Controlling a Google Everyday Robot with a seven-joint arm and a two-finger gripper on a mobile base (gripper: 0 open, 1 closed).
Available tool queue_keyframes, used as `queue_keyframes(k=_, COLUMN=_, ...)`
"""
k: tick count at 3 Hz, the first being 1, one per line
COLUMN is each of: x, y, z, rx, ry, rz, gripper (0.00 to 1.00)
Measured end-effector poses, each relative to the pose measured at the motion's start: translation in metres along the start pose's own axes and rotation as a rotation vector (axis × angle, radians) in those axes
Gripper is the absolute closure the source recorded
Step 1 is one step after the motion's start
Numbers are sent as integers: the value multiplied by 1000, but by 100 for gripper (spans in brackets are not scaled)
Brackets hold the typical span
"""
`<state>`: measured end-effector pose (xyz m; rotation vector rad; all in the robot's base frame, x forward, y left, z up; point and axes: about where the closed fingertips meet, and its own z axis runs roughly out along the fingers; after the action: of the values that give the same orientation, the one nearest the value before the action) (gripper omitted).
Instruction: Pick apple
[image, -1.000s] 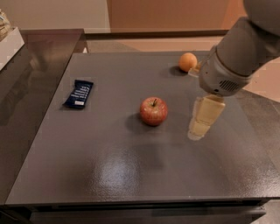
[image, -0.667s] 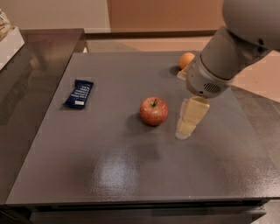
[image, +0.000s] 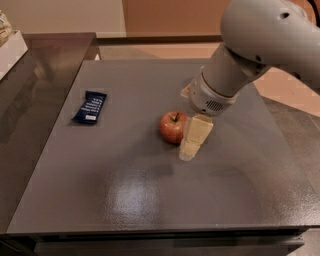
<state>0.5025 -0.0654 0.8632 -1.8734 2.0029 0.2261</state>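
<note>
Your gripper (image: 193, 139) has closed in and now hangs just beside the apple (image: 172, 128) on the worktop (image: 125, 195), so the grasp looks near; the gripper is still wide open.

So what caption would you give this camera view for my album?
Robot claw low beside a red apple on a grey table, blue snack packet lying further left.

On my dark grey flat desk (image: 150, 200) a dark blue snack bar wrapper with white print (image: 90, 107) lies flat, near the left edge. Just beside the desk on the left stands a glossy dark brown counter (image: 30, 105), and a white box (image: 10, 50) sits at its far end. My pincer (image: 192, 145) hangs low over the desk's middle, well apart from the wrapper.
</note>
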Motion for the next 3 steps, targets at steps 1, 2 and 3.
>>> queue_keyframes(k=1, x=-11, y=0, z=14, rx=-26, ry=-15, rz=-15, gripper=19)
queue_keyframes(k=2, x=-18, y=-2, z=17, rx=-38, ry=-27, rz=-18, gripper=41)
queue_keyframes(k=3, x=-27, y=-6, z=8, rx=-33, ry=-48, rz=-18, gripper=65)
